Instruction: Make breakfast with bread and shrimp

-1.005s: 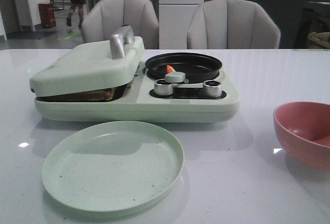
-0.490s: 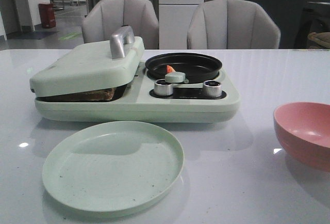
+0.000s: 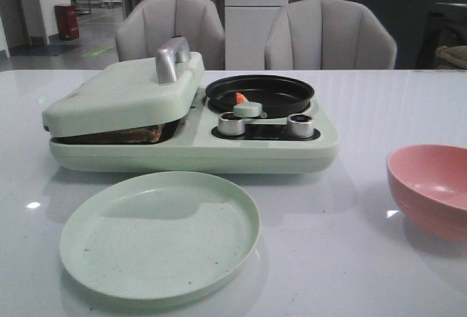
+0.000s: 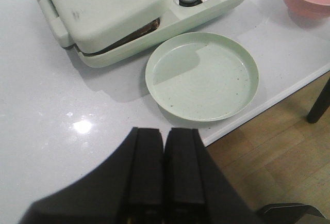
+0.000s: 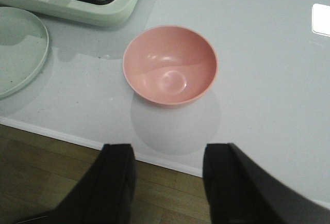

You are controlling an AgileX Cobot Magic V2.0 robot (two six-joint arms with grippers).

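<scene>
The bread (image 3: pixel 135 134) shows only as a brown edge under the nearly closed pale green lid (image 3: pixel 120 94) of the breakfast maker; it also shows in the left wrist view (image 4: pixel 129 34). The shrimp (image 3: pixel 241 98) lies in the black pan (image 3: pixel 260 92) on the maker's right side, behind a small green knob. My left gripper (image 4: pixel 165 133) is shut and empty, back over the table's front edge, near the green plate (image 4: pixel 202 75). My right gripper (image 5: pixel 167 152) is open and empty, off the table's front edge, near the pink bowl (image 5: pixel 170 65). Neither arm shows in the front view.
The green plate (image 3: pixel 160 233) lies in front of the maker. The pink bowl (image 3: pixel 432 189) stands at the front right. Two silver knobs (image 3: pixel 231 123) sit on the maker's front panel. Two grey chairs (image 3: pixel 330 36) stand behind the table.
My right arm has moved, but neither my left arm nor any table item has moved. A person walking in the far background has gone out of view.
</scene>
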